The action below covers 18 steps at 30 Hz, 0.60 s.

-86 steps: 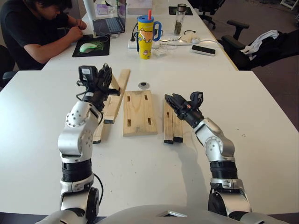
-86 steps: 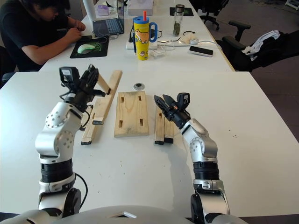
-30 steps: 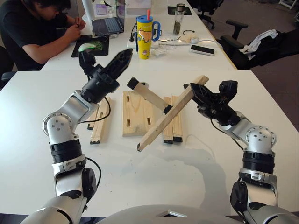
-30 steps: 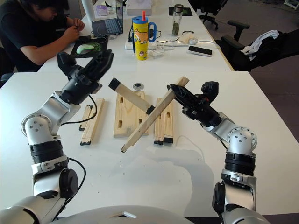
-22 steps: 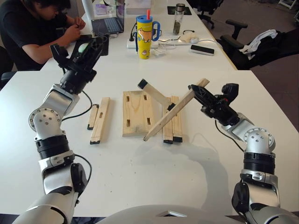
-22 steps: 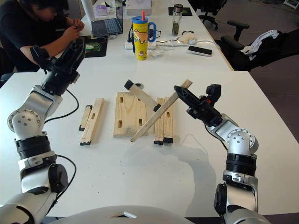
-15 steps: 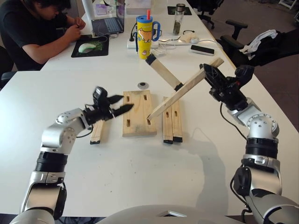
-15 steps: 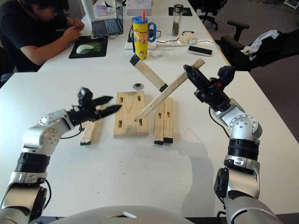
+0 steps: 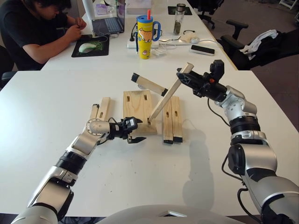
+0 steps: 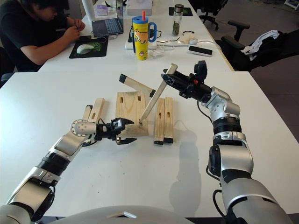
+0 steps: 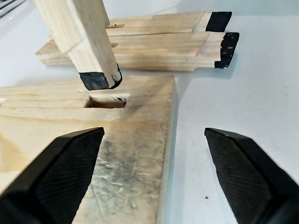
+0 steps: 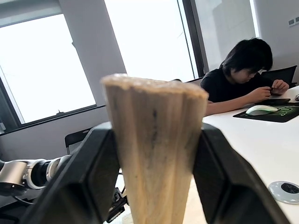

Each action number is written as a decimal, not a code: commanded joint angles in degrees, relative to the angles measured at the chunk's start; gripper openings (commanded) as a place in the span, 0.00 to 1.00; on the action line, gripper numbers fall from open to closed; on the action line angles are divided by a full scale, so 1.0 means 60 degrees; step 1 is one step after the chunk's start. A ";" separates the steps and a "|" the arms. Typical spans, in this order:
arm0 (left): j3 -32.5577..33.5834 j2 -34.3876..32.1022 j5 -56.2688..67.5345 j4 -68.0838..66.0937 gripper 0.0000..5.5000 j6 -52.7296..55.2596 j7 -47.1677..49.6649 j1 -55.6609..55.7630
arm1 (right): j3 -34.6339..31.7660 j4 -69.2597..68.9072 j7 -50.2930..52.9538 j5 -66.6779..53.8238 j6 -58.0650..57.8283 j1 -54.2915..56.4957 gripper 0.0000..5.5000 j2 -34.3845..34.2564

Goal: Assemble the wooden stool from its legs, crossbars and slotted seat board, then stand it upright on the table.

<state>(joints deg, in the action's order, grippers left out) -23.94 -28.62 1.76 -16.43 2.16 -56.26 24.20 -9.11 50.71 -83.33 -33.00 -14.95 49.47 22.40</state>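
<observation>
Our right hand [image 9: 183,77] clamps the top of the tilted, black-tipped pale wooden leg [image 9: 164,95], its foot at the slot [image 11: 106,101] by the near right corner of the flat wooden seat board [image 9: 134,105]. Our left hand [image 9: 138,133], fingers [image 11: 60,168] apart, straddles that edge; two more legs [image 9: 172,119] lie just beside.

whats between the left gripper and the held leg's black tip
In the left wrist view, only the seat board: bare wood and one open slot just short of the leg.
</observation>
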 commanded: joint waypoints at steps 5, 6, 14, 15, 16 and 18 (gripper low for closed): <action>-0.0478 -0.0154 -0.0738 -0.0401 0.73 0.0223 -0.0679 0.0037 | 0.0126 0.1046 -0.0769 0.0718 0.0637 0.1097 0.38 -0.0220; -0.0568 -0.0211 -0.0844 -0.0456 0.73 0.0247 -0.0800 0.0040 | 0.0206 0.1112 -0.0869 0.0861 0.0750 0.1159 0.38 -0.0233; -0.1265 -0.0791 -0.1539 -0.1427 0.73 -0.0412 -0.2063 0.0479 | 0.1641 0.1452 -0.1522 0.2140 0.1764 0.1810 0.38 -0.0249; -0.1402 -0.0871 -0.1676 -0.1573 0.73 -0.0616 -0.2188 0.0542 | 0.1966 0.1378 -0.1525 0.2212 0.1882 0.1821 0.38 -0.0238; -0.1514 -0.0932 -0.1754 -0.1646 0.73 -0.0741 -0.2305 0.0556 | 0.2239 0.1286 -0.1527 0.2192 0.1903 0.1827 0.38 -0.0229; -0.1692 -0.1005 -0.1893 -0.1698 0.73 -0.0925 -0.2448 0.0518 | 0.2697 0.1088 -0.1528 0.2058 0.1879 0.1876 0.38 -0.0191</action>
<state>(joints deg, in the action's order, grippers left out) -29.26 -32.38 -4.71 -22.56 -4.58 -66.21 31.96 2.68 58.03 -92.45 -23.15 -4.80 61.38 20.91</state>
